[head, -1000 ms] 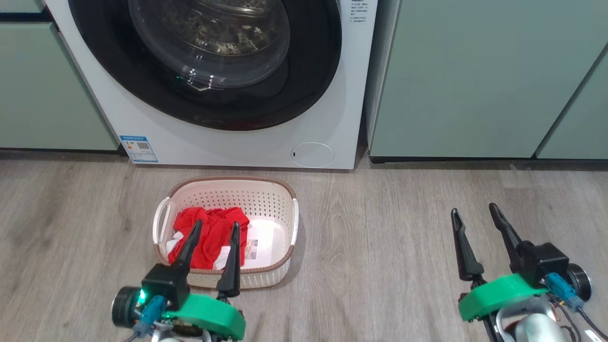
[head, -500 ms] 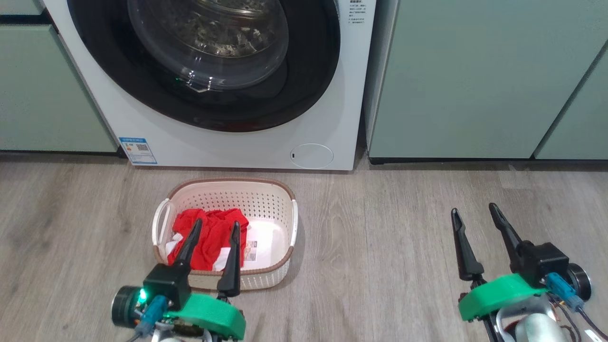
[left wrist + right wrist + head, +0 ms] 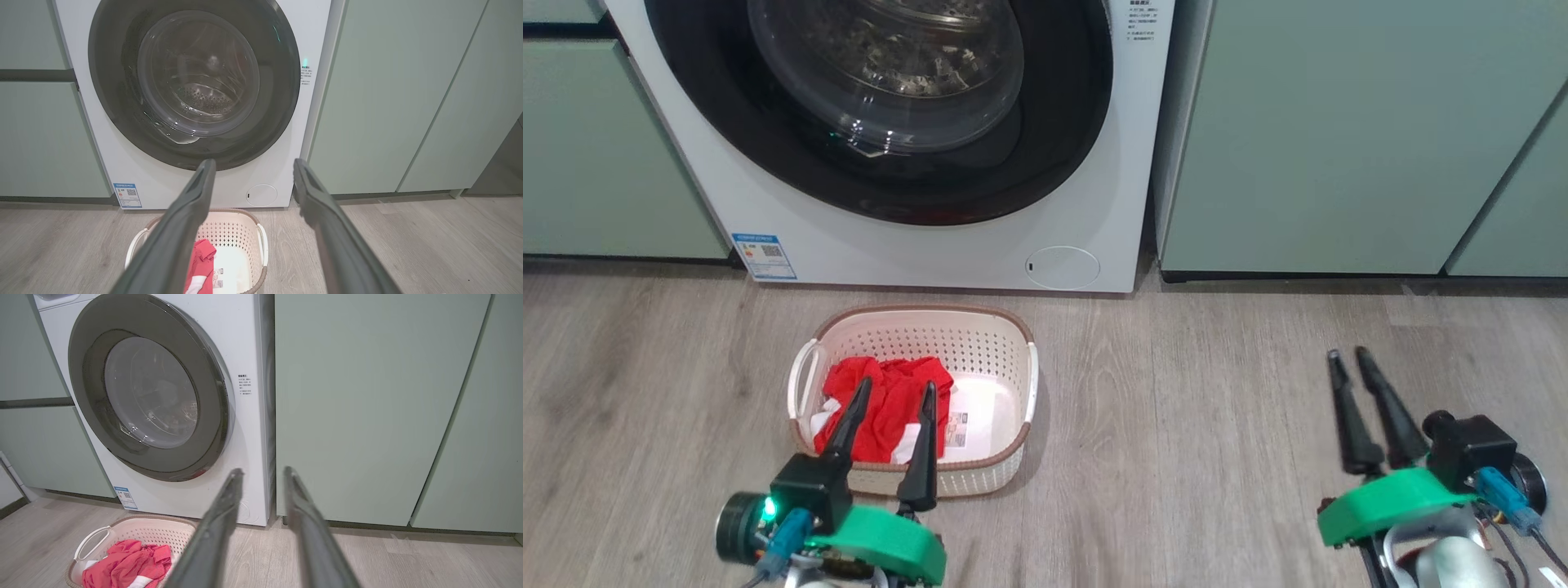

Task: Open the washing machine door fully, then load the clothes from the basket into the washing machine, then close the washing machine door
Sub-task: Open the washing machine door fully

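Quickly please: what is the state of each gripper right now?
Left gripper: open, holding nothing.
Right gripper: open with a narrow gap, holding nothing.

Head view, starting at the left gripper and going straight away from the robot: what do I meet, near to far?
Left gripper → basket holding the clothes → strip of floor → washing machine.

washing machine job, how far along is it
Done: nothing yet. The large round black-rimmed glass washing machine door on the big white front-loading washing machine is shut. In hand: nothing; the left claw and right claw are both empty, jaws apart. Left: open the door fully, move the bright red fabric garment from the cream-white perforated plastic basket into the machine, then close the door.
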Available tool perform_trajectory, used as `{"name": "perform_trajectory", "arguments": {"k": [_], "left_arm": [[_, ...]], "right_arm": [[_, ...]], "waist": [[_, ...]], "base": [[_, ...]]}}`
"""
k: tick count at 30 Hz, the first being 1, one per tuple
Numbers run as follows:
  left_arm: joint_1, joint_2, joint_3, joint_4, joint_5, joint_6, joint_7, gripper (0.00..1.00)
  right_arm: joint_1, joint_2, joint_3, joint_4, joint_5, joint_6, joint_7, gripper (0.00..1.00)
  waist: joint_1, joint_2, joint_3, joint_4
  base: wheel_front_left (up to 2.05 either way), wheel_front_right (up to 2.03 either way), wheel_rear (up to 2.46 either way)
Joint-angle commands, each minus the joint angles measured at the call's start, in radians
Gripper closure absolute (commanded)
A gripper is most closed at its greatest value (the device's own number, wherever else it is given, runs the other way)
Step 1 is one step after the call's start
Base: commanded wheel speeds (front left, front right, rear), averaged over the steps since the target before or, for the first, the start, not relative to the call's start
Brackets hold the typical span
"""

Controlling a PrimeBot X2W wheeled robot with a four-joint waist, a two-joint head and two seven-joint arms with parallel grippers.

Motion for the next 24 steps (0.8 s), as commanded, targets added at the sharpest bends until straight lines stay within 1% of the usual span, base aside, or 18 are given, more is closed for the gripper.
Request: {"name": "perform_trajectory", "arguments": {"k": [1, 4, 8, 10, 12, 15, 16, 18, 20, 24], "left_arm": [[-0.027, 0.002, 0.025, -0.029, -0.006, 0.0, -0.013, 0.0], [-0.028, 0.002, 0.025, -0.033, -0.006, -0.006, -0.013, 0.0], [-0.031, 0.002, 0.028, -0.04, -0.006, -0.01, -0.013, 0.0], [-0.033, 0.002, 0.03, -0.042, -0.003, -0.01, -0.013, 0.0], [-0.036, 0.002, 0.028, -0.041, -0.001, -0.012, -0.013, 0.0], [-0.058, 0.002, 0.018, -0.05, 0.001, -0.012, -0.013, 0.0], [-0.058, 0.002, 0.018, -0.05, 0.001, -0.012, -0.013, 0.0], [-0.081, 0.002, 0.009, -0.057, 0.001, -0.011, -0.013, 0.0], [-0.106, 0.002, 0.001, -0.065, -0.001, -0.009, -0.013, 0.0], [-0.163, 0.002, -0.006, -0.068, -0.008, -0.012, -0.013, 0.0]], "right_arm": [[-0.05, -0.009, 0.02, -0.041, 0.0, 0.0, -0.009, 1.0], [-0.05, -0.009, -0.003, -0.018, 0.009, 0.0, -0.009, 1.0], [-0.062, -0.009, -0.019, -0.021, 0.017, 0.0, -0.009, 1.0], [-0.074, -0.009, -0.047, -0.021, 0.058, 0.0, -0.009, 1.0], [-0.087, -0.009, -0.043, -0.002, 0.116, 0.0, -0.004, 1.0], [-0.139, -0.009, -0.061, 0.0, 0.167, 0.0, -0.001, 1.0], [-0.139, -0.009, -0.061, 0.0, 0.167, 0.0, -0.001, 1.0], [-0.187, -0.009, -0.07, -0.005, 0.199, 0.0, 0.013, 1.0], [-0.246, -0.009, -0.081, -0.009, 0.255, 0.0, 0.04, 1.0], [-0.387, -0.009, -0.104, -0.027, 0.331, 0.0, 0.135, 1.0]], "waist": [[0.0, 0.0, 0.003, 0.003], [0.0, 0.0, 0.009, 0.007], [0.0, 0.0, 0.026, 0.014], [0.0, 0.0, 0.038, 0.017], [0.0, 0.0, 0.053, 0.021], [0.0, 0.0, 0.103, 0.03], [0.0, 0.0, 0.103, 0.03], [0.0, 0.0, 0.145, 0.038], [0.0, 0.0, 0.189, 0.045], [0.0, 0.0, 0.284, 0.064]], "base": [[0.0, 0.0, 0.0], [0.0, 0.0, 0.0], [0.0, 0.0, 0.0], [0.0, 0.0, 0.0], [0.0, 0.0, 0.0], [0.0, 0.0, 0.0], [0.0, 0.0, 0.0], [0.0, 0.0, 0.0], [0.0, 0.0, 0.0], [0.0, 0.0, 0.0]]}}
